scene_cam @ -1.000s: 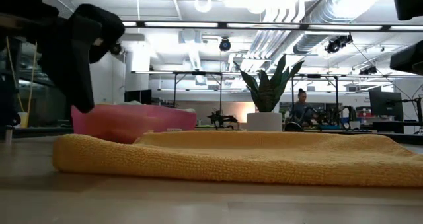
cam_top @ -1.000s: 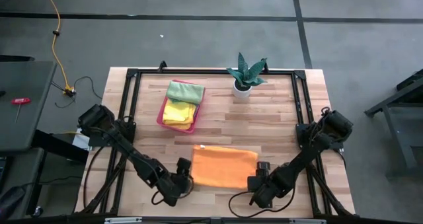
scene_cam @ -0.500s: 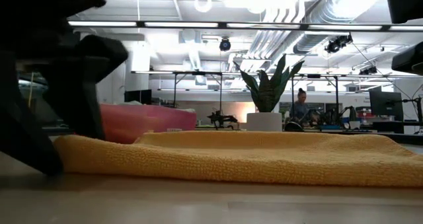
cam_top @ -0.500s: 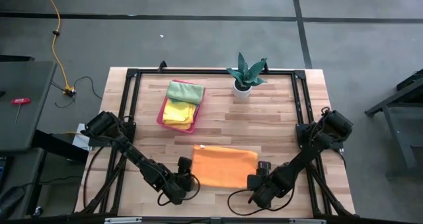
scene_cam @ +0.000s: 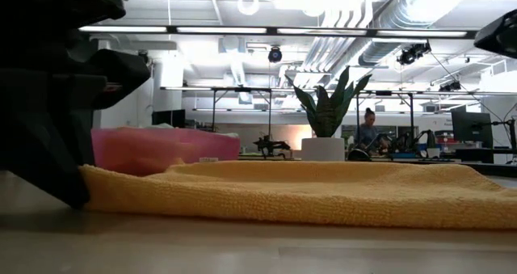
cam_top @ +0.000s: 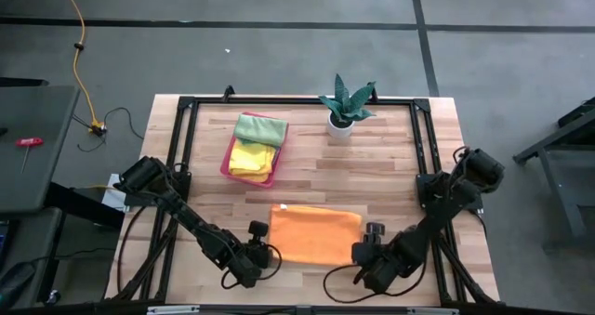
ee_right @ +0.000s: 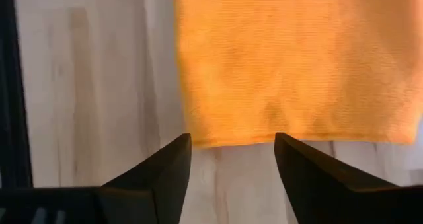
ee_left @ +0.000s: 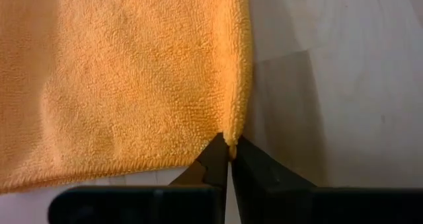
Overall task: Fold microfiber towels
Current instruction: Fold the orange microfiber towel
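An orange microfiber towel (cam_top: 316,234) lies flat on the wooden table, near the front edge. My left gripper (cam_top: 267,255) is low at the towel's near-left corner and shut on it; the low view shows it as a dark mass (scene_cam: 56,145) at the towel's left end (scene_cam: 97,181). My right gripper (ee_right: 232,143) stands open at the towel's near-right corner (cam_top: 356,256), without touching it. More towels, green (cam_top: 260,127) and yellow (cam_top: 251,157), lie in the pink tray. My left gripper pinches the orange towel's near-left corner (ee_left: 230,135) between its two fingertips. The fingers come in low from the table's left side. One layer or several, I cannot tell. The rest of the towel lies flat on the table.
A pink tray (cam_top: 226,159) stands at the back left of the table. A potted plant (cam_top: 344,106) stands at the back middle. A black frame (cam_top: 297,101) runs around the table's edges. Bare wood lies between the tray and the orange towel.
My left gripper has come down and moved toward the table's right, onto the orange towel's near-left corner, and has shut on it. The towel's left end has been nudged slightly to the right. The rest of the towel has stayed flat.
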`<move>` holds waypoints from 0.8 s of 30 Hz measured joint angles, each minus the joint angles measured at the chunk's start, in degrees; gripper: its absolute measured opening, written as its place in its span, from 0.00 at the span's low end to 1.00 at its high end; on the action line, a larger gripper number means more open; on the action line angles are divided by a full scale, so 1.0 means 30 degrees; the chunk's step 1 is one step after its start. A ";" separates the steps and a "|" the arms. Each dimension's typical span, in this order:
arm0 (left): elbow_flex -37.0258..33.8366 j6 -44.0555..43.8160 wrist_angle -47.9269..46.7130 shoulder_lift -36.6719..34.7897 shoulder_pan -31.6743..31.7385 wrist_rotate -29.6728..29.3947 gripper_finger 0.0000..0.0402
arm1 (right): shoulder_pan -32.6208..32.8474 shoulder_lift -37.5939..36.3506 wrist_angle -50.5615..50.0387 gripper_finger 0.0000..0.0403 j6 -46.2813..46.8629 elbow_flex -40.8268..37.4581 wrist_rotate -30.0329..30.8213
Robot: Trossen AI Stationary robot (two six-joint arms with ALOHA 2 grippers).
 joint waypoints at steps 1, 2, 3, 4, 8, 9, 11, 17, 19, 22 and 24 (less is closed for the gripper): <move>0.0000 -0.0007 0.0000 0.0000 0.0000 0.0022 0.01 | 0.0112 0.0020 0.0108 0.51 -0.0135 -0.0002 -0.0013; 0.0000 -0.0049 0.0000 0.0000 0.0000 0.0025 0.01 | 0.0185 0.0068 0.0302 0.51 -0.0336 -0.0003 -0.0137; 0.0000 -0.0134 0.0002 0.0000 0.0000 0.0039 0.01 | 0.0237 0.0160 0.0666 0.51 -0.0684 -0.0004 -0.0360; 0.0000 -0.0174 0.0008 0.0000 0.0000 0.0068 0.01 | 0.0266 0.0271 0.1049 0.51 -0.1129 -0.0003 -0.0512; 0.0000 -0.0536 0.0010 -0.0007 0.0000 0.0179 0.01 | 0.0240 0.0799 0.2341 0.51 -0.3240 -0.0008 -0.1231; 0.0000 -0.0651 0.0011 -0.0007 0.0000 0.0186 0.00 | 0.0210 0.0983 0.2409 0.51 -0.3335 -0.0008 -0.1273; 0.0000 -0.0907 0.0011 -0.0007 0.0000 0.0193 0.00 | 0.0082 0.1367 0.2476 0.51 -0.3328 -0.0015 -0.1282; 0.0000 -0.1504 0.0066 -0.0015 0.0000 0.0392 0.00 | -0.0163 0.2307 0.2494 0.51 -0.3328 -0.0015 -0.1207; 0.0000 -0.1504 0.0066 -0.0015 0.0000 0.0436 0.00 | -0.0185 0.2525 0.2632 0.51 -0.3328 -0.0015 -0.1245; 0.0000 -0.1504 0.0073 -0.0022 0.0000 0.0477 0.00 | -0.0185 0.2695 0.2840 0.50 -0.3328 -0.0015 -0.1239; 0.0000 -0.1536 0.0080 -0.0022 0.0000 0.0539 0.00 | -0.0185 0.2696 0.2830 0.48 -0.3328 -0.0015 -0.1172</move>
